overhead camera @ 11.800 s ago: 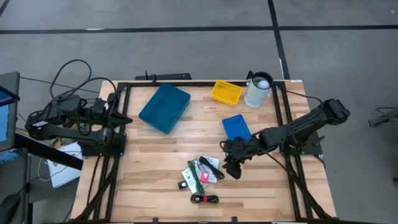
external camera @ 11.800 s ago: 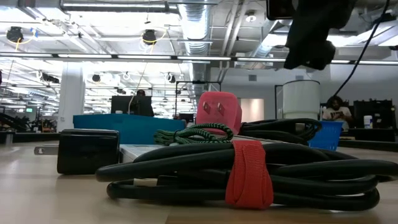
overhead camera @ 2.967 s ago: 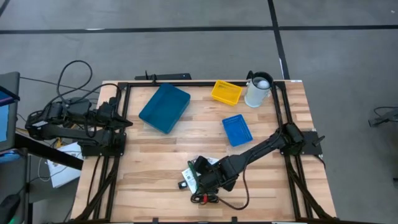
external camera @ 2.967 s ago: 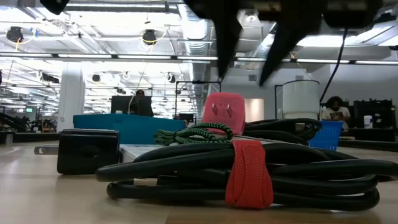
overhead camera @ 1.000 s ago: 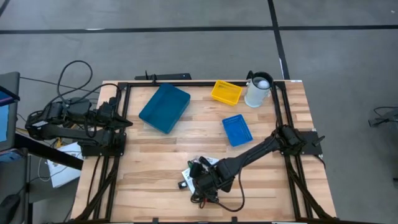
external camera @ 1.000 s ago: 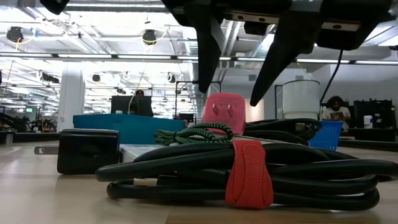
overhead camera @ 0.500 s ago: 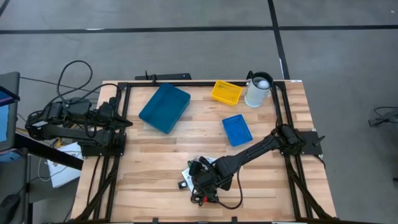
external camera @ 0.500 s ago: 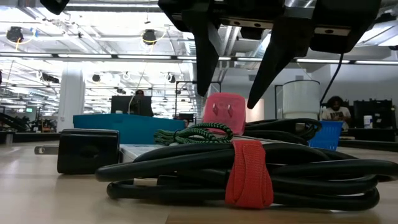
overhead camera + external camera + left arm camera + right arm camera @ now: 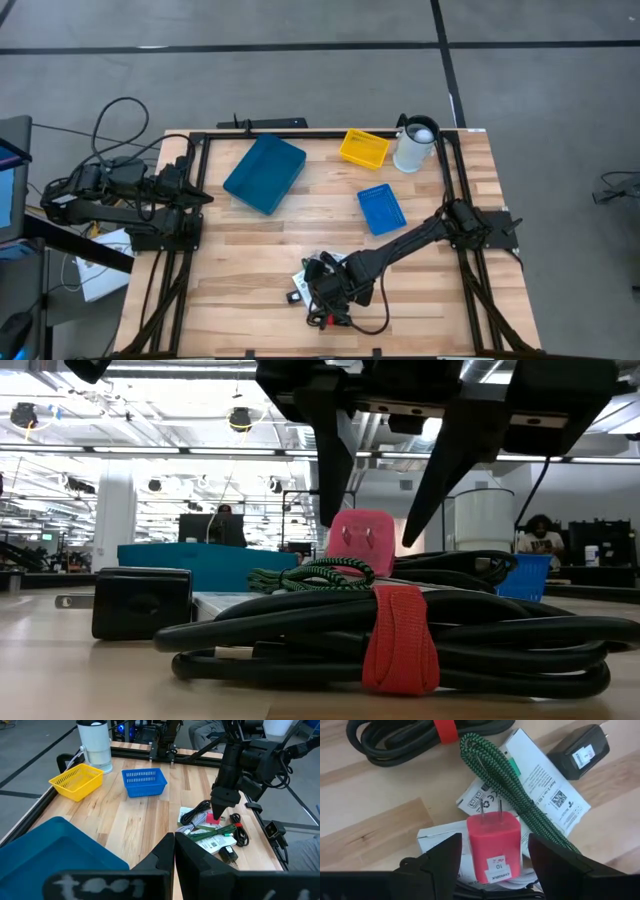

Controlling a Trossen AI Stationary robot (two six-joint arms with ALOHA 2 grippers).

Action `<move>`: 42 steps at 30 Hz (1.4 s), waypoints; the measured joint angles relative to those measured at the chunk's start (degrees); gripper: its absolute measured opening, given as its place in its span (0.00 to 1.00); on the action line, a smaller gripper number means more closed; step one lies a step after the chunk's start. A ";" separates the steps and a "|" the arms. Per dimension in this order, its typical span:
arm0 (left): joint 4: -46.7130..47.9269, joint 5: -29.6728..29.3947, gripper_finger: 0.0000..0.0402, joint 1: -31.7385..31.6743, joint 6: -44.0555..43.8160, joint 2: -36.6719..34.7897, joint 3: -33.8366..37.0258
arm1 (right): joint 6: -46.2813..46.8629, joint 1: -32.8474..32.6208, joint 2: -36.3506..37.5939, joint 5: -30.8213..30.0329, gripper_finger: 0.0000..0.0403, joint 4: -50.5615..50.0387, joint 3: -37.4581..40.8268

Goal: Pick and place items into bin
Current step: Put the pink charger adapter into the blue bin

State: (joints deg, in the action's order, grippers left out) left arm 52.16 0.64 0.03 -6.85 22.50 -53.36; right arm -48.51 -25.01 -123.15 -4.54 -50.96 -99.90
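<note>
Near the wooden surface (image 9: 250, 250)'s front edge: right gripper (image 9: 372, 525) above pink plug (image 9: 494, 846), fingers (image 9: 440, 857) spread either side, not touching. Left gripper (image 9: 172, 855) parked at left edge, fingers together.

A white jug (image 9: 415, 146) stands at the far right corner of the wooden surface (image 9: 230, 260). A person (image 9: 541, 538) sits in the room behind. A monitor (image 9: 12, 175) is left of the surface.
</note>
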 joint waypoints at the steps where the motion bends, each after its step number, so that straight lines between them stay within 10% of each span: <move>1: 0.00 0.00 0.00 -0.02 0.00 0.02 0.00 | 0.00 0.02 0.00 0.00 0.55 0.00 0.00; 42: 0.01 0.00 0.00 -0.02 0.00 0.00 0.00 | 0.02 0.35 0.00 -0.67 0.37 0.34 0.00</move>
State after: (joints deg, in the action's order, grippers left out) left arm 52.17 0.64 0.01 -6.85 22.51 -53.36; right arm -48.49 -24.67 -123.15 -5.21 -50.62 -99.90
